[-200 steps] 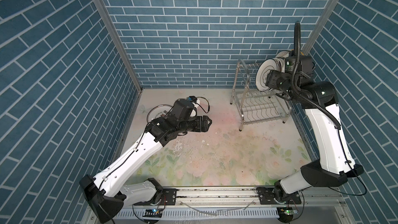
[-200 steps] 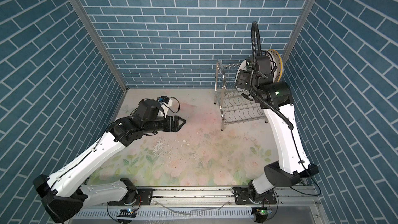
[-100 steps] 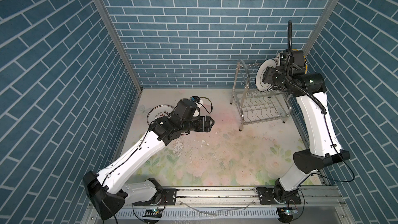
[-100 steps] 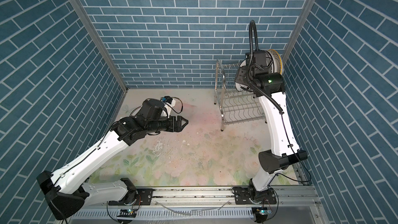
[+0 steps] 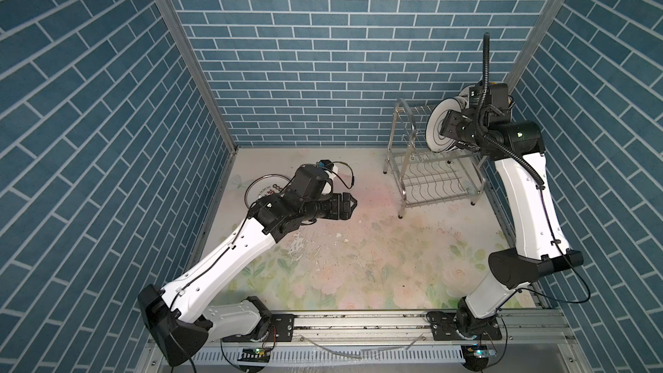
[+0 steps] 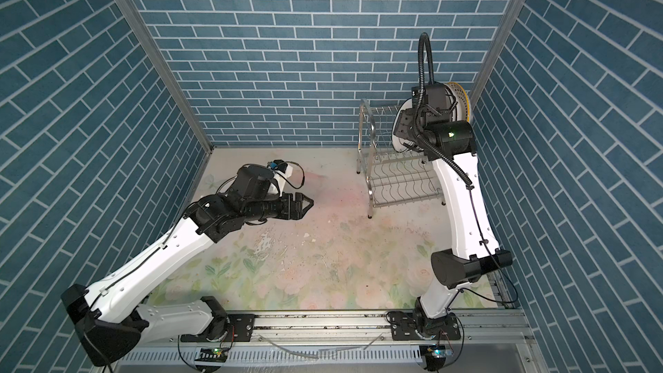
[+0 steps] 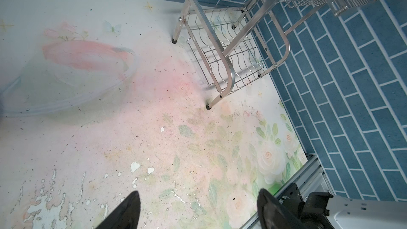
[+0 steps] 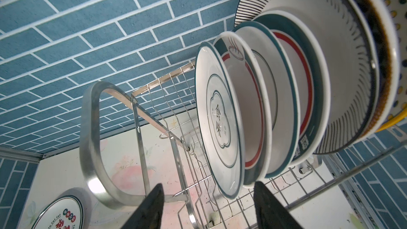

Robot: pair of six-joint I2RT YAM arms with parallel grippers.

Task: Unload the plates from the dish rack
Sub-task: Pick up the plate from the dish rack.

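One plate [image 5: 263, 191] lay flat on the flowery table [image 5: 358, 263], far over on the left side, and the left arm partly hid it. It had a dark rim and red marks in the middle, seen best from the right wrist camera.

Just to the right of it, the left gripper [image 5: 353, 206] hung over the table. Its jaws stood wide apart with nothing between them.

Farther right, near the back corner, stood the shiny wire dish rack [image 5: 427, 181] on its thin legs. The other plates [image 5: 438, 130] stood on their edges in a tight row at the right end of the top shelf. The front plate [image 8: 218, 124] had a green rim and dark writing in the middle. Behind it came plates with red and green bands, then a big striped plate [image 8: 343, 84], and last one with a yellow dotted rim [image 6: 461, 102].

The right gripper [image 8: 208, 185] was up at that row, right by the front plate. Its jaws were partly apart and held nothing. The front plate's edge showed between the two fingers [image 8: 154, 205], not touching them.
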